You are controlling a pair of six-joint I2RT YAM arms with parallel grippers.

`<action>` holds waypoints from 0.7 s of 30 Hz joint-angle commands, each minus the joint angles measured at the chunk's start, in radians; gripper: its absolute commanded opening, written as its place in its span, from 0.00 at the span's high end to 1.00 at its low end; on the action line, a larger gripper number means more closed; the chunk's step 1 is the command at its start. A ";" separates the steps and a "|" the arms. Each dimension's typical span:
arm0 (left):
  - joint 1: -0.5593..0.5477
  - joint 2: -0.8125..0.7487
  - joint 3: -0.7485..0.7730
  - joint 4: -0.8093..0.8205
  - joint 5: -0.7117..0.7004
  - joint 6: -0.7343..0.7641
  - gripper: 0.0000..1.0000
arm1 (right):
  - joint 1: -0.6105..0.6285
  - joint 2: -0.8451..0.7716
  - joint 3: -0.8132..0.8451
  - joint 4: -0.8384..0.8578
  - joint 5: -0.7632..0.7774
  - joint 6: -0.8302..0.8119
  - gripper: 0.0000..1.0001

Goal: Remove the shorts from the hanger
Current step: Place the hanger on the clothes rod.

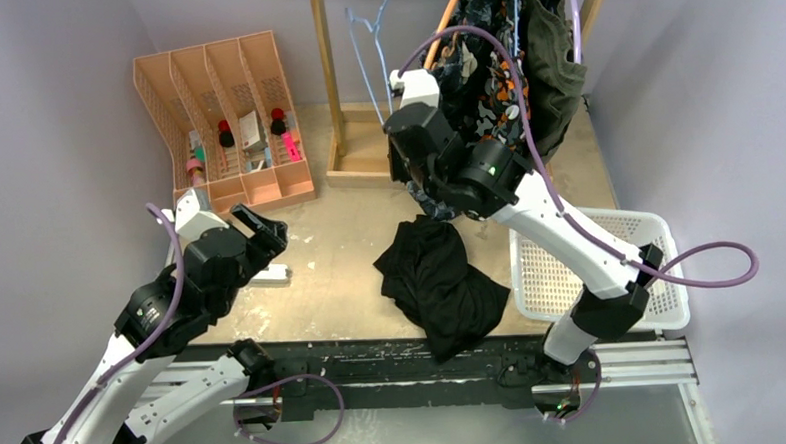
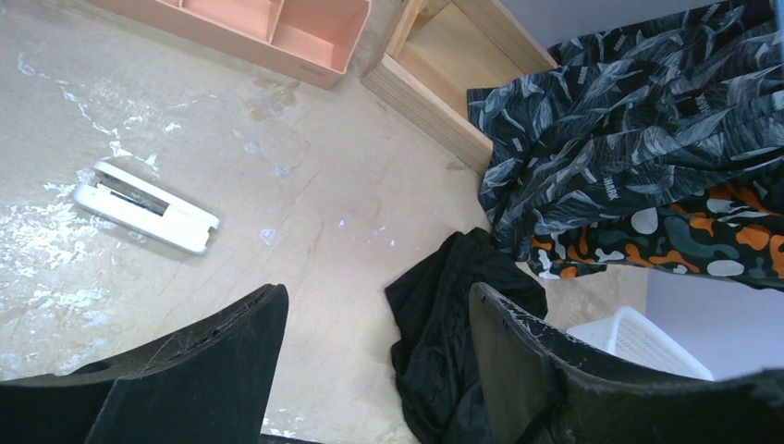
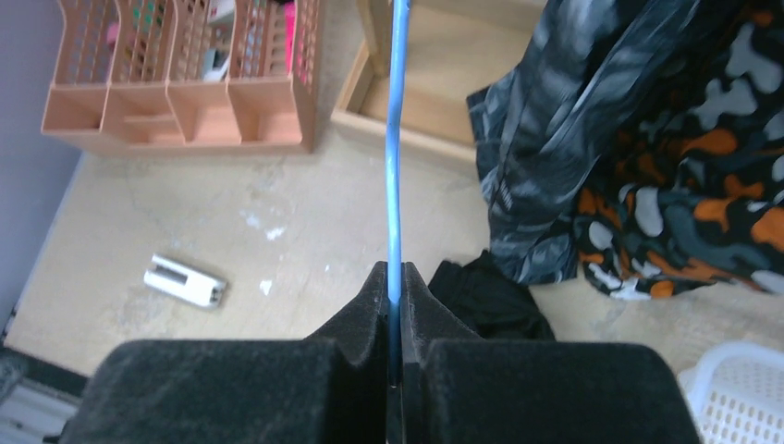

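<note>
We see a peach lattice-walled organiser (image 1: 268,190) whose slots hold small bottles and markers, too small to identify, and a white mesh plastic basket (image 1: 551,275) at the right edge of the table (image 1: 330,255). The soft black shorts (image 1: 440,280) lie crumpled on the table just beside the basket. The leaf-patterned blue-grey shorts (image 2: 629,139), camouflage shorts (image 2: 684,236) and olive green shorts (image 1: 554,60) hang bunched by the wooden rack (image 1: 325,75), their tops cut off. The right end effector (image 3: 396,287) pinches a thin blue wire hanger (image 3: 396,166); the left end effector (image 2: 377,294) gapes wide above the table, near a flat white plastic piece (image 2: 146,205)
</note>
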 commanded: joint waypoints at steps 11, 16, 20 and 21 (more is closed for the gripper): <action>0.001 -0.020 -0.018 0.032 0.021 0.039 0.29 | -0.128 0.217 0.447 -0.034 -0.102 -0.168 1.00; 0.002 -0.020 -0.009 0.028 0.015 0.047 0.29 | -0.181 0.244 0.498 -0.010 -0.149 -0.169 1.00; 0.001 -0.018 -0.003 0.028 0.007 0.054 0.29 | -0.216 0.247 0.500 0.021 -0.169 -0.163 1.00; 0.001 -0.017 -0.002 0.027 0.006 0.055 0.29 | -0.225 0.250 0.503 0.025 -0.175 -0.162 1.00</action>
